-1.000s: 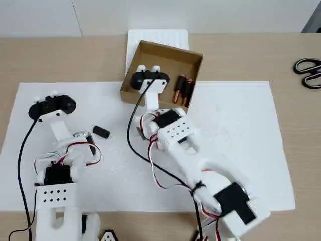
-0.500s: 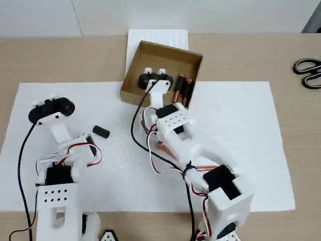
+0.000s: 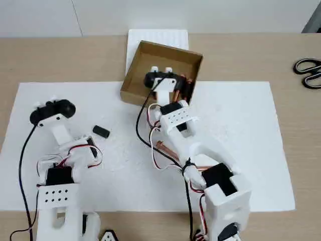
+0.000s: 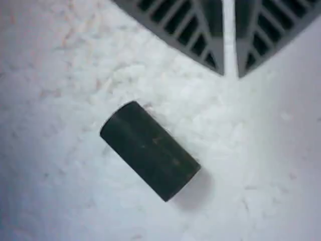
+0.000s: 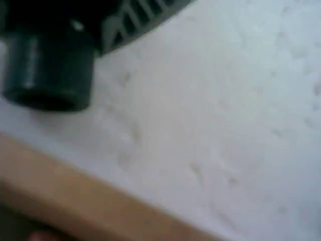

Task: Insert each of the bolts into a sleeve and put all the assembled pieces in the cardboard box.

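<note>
A black sleeve [image 4: 149, 150] lies on its side on the white paper [image 4: 60, 201], just off the tips of my left gripper [image 4: 229, 70], which is shut and holds nothing. From above, this sleeve [image 3: 101, 131] rests right of the left gripper [image 3: 90, 144]. My right gripper [image 5: 65, 35] is shut on another black sleeve [image 5: 47, 75], held over the paper beside a cardboard edge [image 5: 75, 196]. The right arm [image 3: 176, 120] leans toward the cardboard box [image 3: 135, 70]. Copper bolts in sleeves [image 3: 185, 88] lie inside the box. A copper bolt [image 3: 163, 146] lies under the right arm.
The white paper sheet [image 3: 241, 125] covers the middle of the wooden table [image 3: 50, 55]. Scissors [image 3: 308, 70] lie at the far right. A white pad [image 3: 158, 37] sticks out behind the box. Cables [image 3: 145, 145] hang beside the right arm.
The right arm has swung to the right along the box front, and its base has turned with it. The left arm has hardly moved.
</note>
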Robot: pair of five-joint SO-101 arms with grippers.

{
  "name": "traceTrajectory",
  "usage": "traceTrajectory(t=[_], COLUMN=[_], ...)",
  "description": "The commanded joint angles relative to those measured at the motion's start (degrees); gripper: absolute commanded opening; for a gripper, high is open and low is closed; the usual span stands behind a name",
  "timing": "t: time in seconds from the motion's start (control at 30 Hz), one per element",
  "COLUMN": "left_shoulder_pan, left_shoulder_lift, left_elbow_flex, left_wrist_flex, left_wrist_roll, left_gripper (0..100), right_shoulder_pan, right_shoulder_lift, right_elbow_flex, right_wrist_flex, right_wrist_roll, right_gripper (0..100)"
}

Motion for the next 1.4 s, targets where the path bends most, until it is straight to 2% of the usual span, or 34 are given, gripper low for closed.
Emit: traceTrajectory(t=[0.0, 0.2, 0.57, 0.8, 0.87, 0.97, 1.07, 1.2, 1.3, 1.37], left_shoulder_pan=[0.0, 0.0, -0.2, 0.0, 0.7, 4.4, 11.8, 20.0, 29.8, 34.9], left_shoulder_lift=[-0.4, -0.4, -0.4, -0.4, -0.4, -0.4, -0.4, 1.1, 5.7, 11.3], left_elbow_flex=[0.7, 0.7, 0.8, 0.8, 0.8, 1.9, 2.2, -7.8, -19.3, -26.2], left_wrist_flex=[-1.8, -2.8, -2.5, -2.6, -2.7, -2.5, -2.5, 3.4, 8.3, 9.8], left_wrist_roll=[0.4, 0.4, 0.2, 0.2, 0.1, -0.6, -0.8, 12.2, 16.7, 22.9], left_gripper=[1, 1, 1, 1, 1, 1, 1, 1, 1, 1], right_shoulder_pan=[-0.8, -1.2, -1.6, -0.8, 1.5, 3.9, 7.3, 13.9, 16.4, 16.9], right_shoulder_lift=[1.4, -2.2, -28.2, -31.3, -31.3, -34.4, -41.3, -49.0, -52.7, -54.7], right_elbow_flex=[-5.5, -5.4, -3.8, 1.8, 2.2, 0.8, 0.7, 3.3, 8.5, 12.7], right_wrist_flex=[-0.5, 1.4, 13.1, 13.4, 14.3, 20.4, 26.6, 26.4, 24.0, 21.6], right_wrist_roll=[1.0, 1.0, 1.1, 3.8, 5.6, 12.3, 16.1, 16.4, 16.5, 16.5], right_gripper=[0.4, 0.5, 0.5, 0.5, 0.5, 0.5, 0.5, 0.5, 0.5, 0.5])
